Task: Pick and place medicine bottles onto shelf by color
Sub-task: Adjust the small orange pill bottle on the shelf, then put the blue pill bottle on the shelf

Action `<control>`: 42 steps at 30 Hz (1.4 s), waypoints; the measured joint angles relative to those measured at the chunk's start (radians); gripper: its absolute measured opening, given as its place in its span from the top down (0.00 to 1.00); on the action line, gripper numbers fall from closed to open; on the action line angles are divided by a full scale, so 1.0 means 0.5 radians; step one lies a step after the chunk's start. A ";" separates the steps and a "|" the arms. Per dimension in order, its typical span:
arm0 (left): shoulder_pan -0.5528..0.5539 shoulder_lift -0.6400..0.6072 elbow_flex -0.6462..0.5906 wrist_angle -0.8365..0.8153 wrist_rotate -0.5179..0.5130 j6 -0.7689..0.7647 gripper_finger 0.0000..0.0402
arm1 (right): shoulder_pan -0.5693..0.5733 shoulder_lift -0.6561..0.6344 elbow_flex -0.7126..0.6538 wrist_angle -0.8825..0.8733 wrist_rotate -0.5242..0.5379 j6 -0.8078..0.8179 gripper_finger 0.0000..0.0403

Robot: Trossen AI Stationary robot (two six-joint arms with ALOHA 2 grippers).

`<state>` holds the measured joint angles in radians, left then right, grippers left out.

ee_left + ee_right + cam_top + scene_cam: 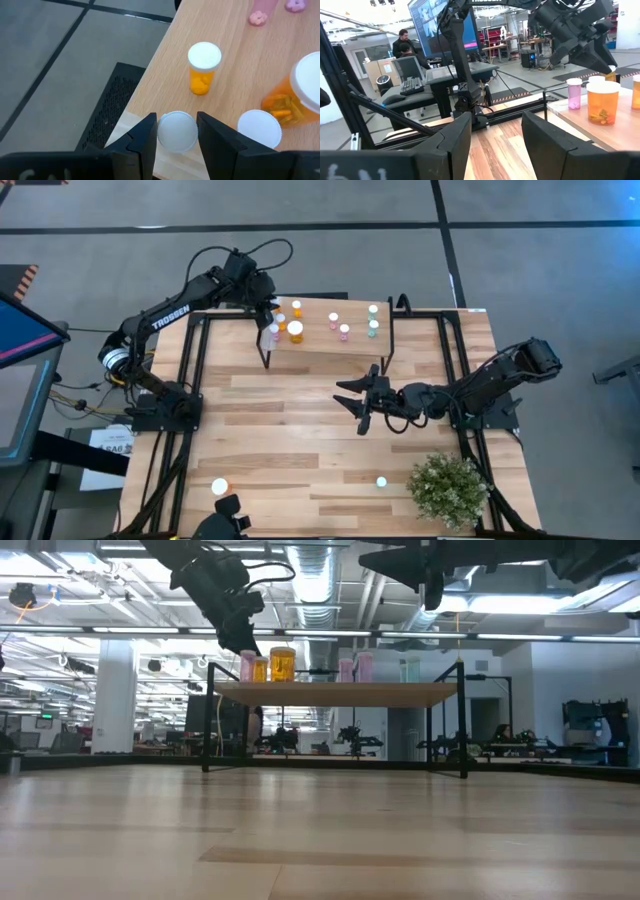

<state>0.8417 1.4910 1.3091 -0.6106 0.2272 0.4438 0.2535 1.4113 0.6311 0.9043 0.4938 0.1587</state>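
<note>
Bottles stand in three clusters on the shelf [325, 345] at the far side of the table [300, 440]: orange and pink ones at its left end, two pink ones [339, 326] near the middle, and teal ones [373, 323] toward the right. My left claw [176, 134] hangs over the shelf's left corner with its fingers [145, 137] spread just wider than a white-capped bottle [177, 131] that stands between them; I cannot see either pad touching it. Just beyond it stands a small orange bottle [203, 67], and beside it another white cap [259, 129] and the large orange bottle [295, 97]. My right claw [362, 402] hovers over the middle of the table, in front of the shelf, fingers wide apart and holding nothing. On the near part of the table two more bottles stand, one at the left [219, 486] and a teal one [381, 481] beside the potted plant [448, 488]. Beyond the table a person [402, 42] sits at a desk.
</note>
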 joint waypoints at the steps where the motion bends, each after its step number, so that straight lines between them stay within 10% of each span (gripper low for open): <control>1: 0.000 0.000 0.001 0.002 0.000 0.000 0.70 | 0.000 0.000 0.000 0.000 -0.001 0.002 0.51; 42: -0.001 -0.103 -0.002 0.105 -0.050 -0.035 0.46 | -0.002 0.000 -0.001 -0.014 0.000 -0.002 0.51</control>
<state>0.8413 1.4394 1.3081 -0.5578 0.2023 0.4264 0.2523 1.4115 0.6308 0.8973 0.4938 0.1577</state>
